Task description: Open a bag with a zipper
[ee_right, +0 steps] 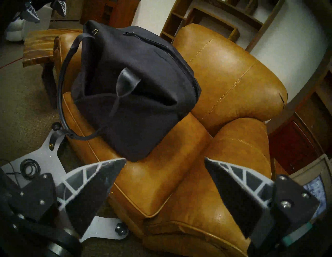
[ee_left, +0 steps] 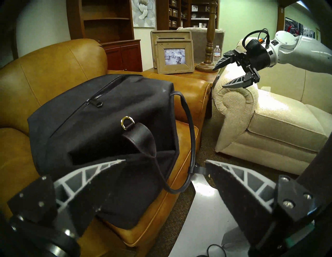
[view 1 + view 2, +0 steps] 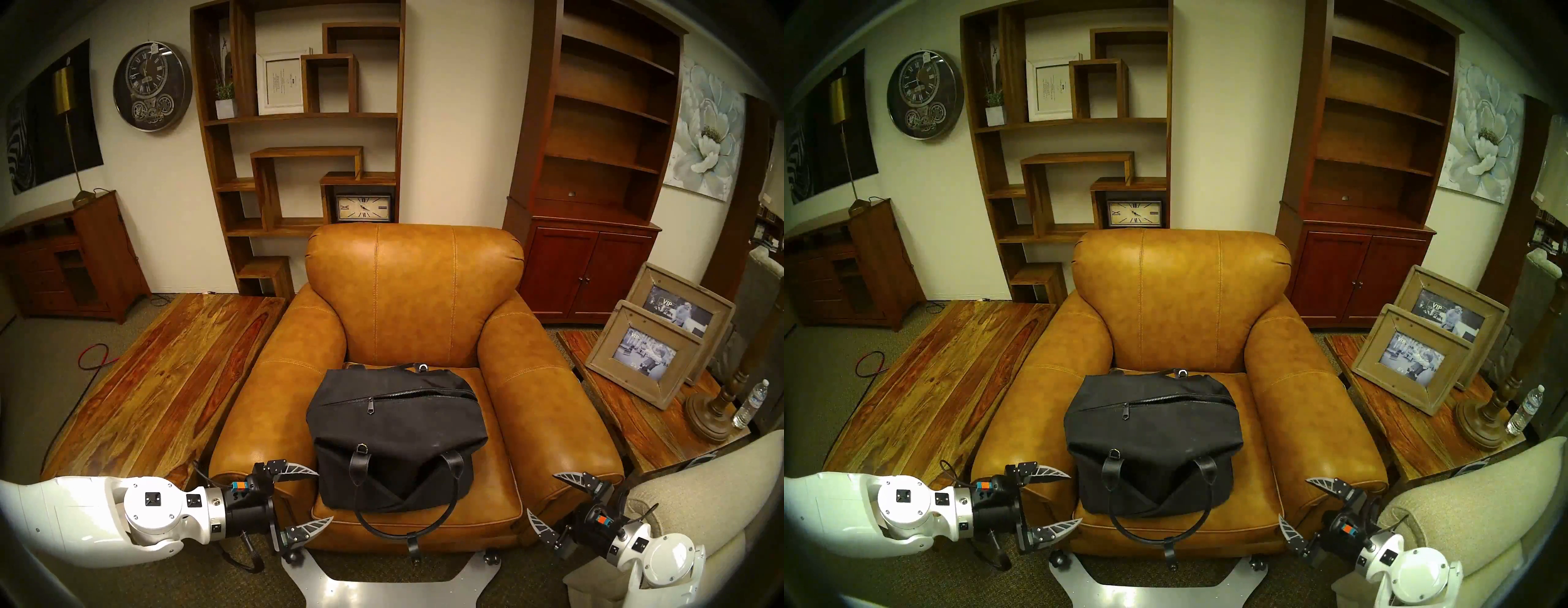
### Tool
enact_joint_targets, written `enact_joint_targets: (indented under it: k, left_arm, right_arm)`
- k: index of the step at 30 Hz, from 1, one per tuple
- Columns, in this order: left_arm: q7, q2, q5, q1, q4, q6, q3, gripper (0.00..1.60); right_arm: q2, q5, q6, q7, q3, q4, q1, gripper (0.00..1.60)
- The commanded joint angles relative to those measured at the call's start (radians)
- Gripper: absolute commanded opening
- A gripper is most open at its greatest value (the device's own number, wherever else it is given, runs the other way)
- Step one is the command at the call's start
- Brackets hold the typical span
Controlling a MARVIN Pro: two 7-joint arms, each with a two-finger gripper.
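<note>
The black canvas bag lies on the seat of a tan leather armchair. Its zipper runs across the top panel, with the pull tab left of the middle and teeth showing to its right. A black leather handle hangs over the seat's front edge. My left gripper is open and empty beside the bag's front left corner, apart from it. My right gripper is open and empty in front of the chair's right armrest. The left wrist view shows the bag and pull tab close ahead.
A wooden side table at the right carries two picture frames, a lamp base and a water bottle. A beige sofa arm sits by my right arm. A long wooden table lies left of the chair.
</note>
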Motion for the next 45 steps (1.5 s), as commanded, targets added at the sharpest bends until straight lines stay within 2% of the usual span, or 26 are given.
enact_joint_targets:
  k: [1,8,16,26,30,32,35,37,40,45]
  left_arm:
    - [0.023,-0.092,0.03,-0.062,-0.02,0.05,-0.026,1.6]
    - [0.062,-0.168,0.078,-0.117,-0.017,0.145,-0.038,1.6]
    - [0.11,-0.267,0.172,-0.175,-0.018,0.284,-0.021,1.6]
    - [0.217,-0.386,0.209,-0.267,0.021,0.469,-0.011,1.6]
    - [0.247,-0.421,0.218,-0.295,0.041,0.517,-0.001,1.6]
    - [0.292,-0.459,0.258,-0.327,0.075,0.564,0.029,1.6]
    - [0.329,-0.491,0.278,-0.351,0.108,0.598,0.056,1.6]
    - [0.334,-0.489,0.27,-0.362,0.114,0.598,0.069,1.6]
    - [0.387,-0.542,0.299,-0.377,0.159,0.609,0.083,1.6]
    - [0.427,-0.582,0.322,-0.382,0.184,0.604,0.074,1.6]
  right_arm:
    - [0.084,-0.008,-0.007,-0.01,-0.045,0.052,0.114,1.6]
    - [0.119,-0.03,-0.026,-0.006,-0.06,0.126,0.171,1.6]
    - [0.144,-0.059,-0.046,-0.013,-0.084,0.199,0.226,1.6]
    - [0.142,-0.068,-0.058,-0.01,-0.115,0.221,0.253,1.6]
    - [0.141,-0.069,-0.059,-0.01,-0.121,0.225,0.255,1.6]
    - [0.141,-0.069,-0.06,-0.01,-0.127,0.227,0.258,1.6]
    - [0.142,-0.069,-0.06,-0.01,-0.13,0.227,0.261,1.6]
    - [0.142,-0.069,-0.06,-0.01,-0.131,0.227,0.262,1.6]
    - [0.143,-0.068,-0.058,-0.01,-0.134,0.231,0.266,1.6]
    - [0.143,-0.068,-0.056,-0.009,-0.138,0.235,0.269,1.6]
